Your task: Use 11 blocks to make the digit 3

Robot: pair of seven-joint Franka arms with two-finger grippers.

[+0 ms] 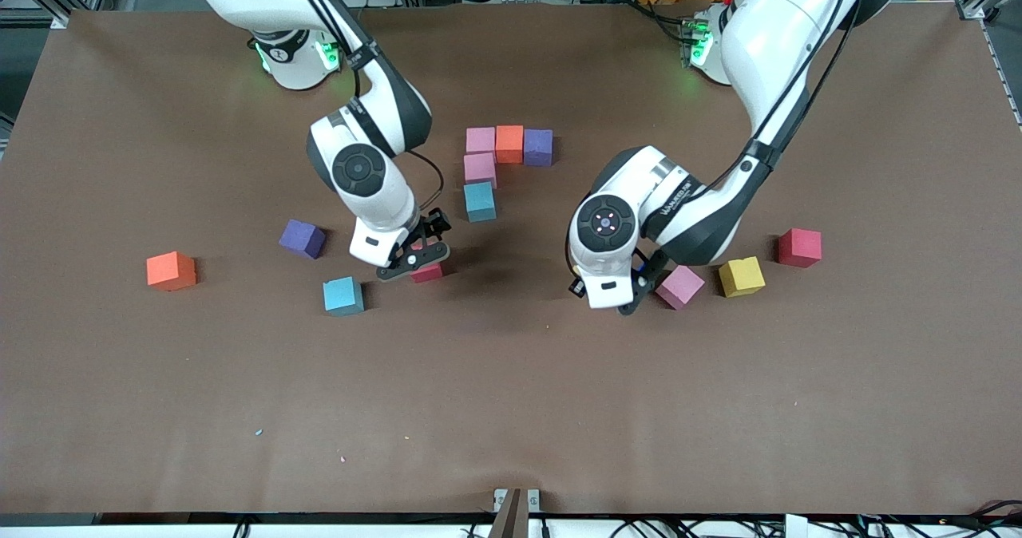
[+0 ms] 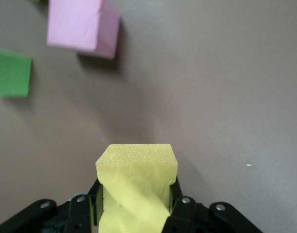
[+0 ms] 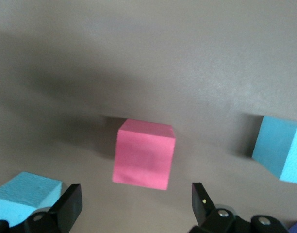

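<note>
I saw the left gripper (image 2: 134, 206) clamped on a yellow block (image 2: 136, 182) just beside the pink block (image 1: 679, 286), while the right gripper (image 3: 134, 206) (fingers spread wide) hung over a red-pink block (image 3: 144, 154) near the cyan block (image 1: 343, 295).

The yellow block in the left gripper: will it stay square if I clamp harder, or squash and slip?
The yellow block already looks pinched and twisted where the shut left gripper holds it, so it is probably soft foam that would squash further. Its grainy matte top suggests decent friction, so slipping seems unlikely. It is probably very light.
</note>
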